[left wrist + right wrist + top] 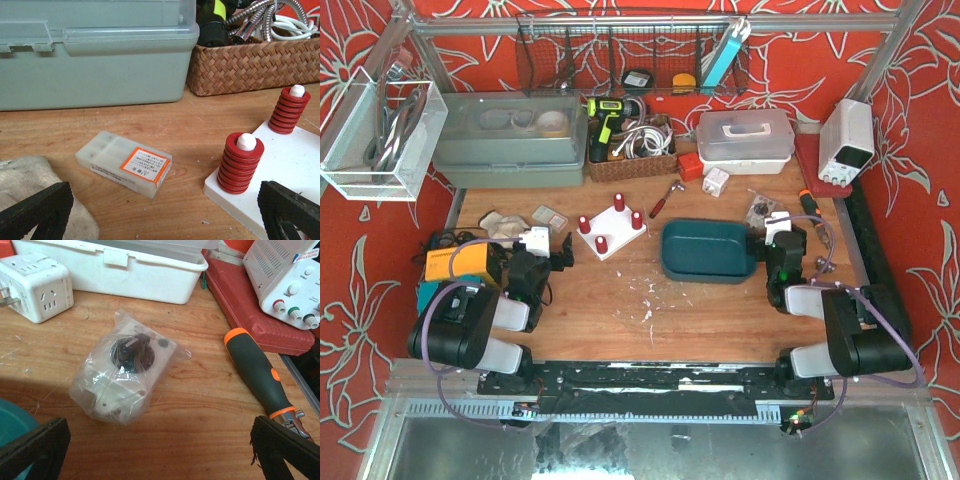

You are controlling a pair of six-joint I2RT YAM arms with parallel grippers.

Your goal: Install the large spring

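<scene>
A white base plate [615,235] lies left of centre with several red coil springs on its white pegs, such as one at the back [618,202]. The left wrist view shows two of them: a wide near spring [240,163] and a farther one [288,110] on the plate [300,160]. I see no loose spring. My left gripper [545,250] [162,215] is open and empty, low over the table just left of the plate. My right gripper [785,238] [160,455] is open and empty, right of the teal tray [708,252].
A small clear plastic case [125,164] and a cloth [30,185] lie before the left gripper, with a grey bin [95,60] and wicker basket [250,65] behind. A bagged part [125,372], screwdriver [257,370], plug cube [35,285], white box [115,265] and red case [260,315] lie before the right.
</scene>
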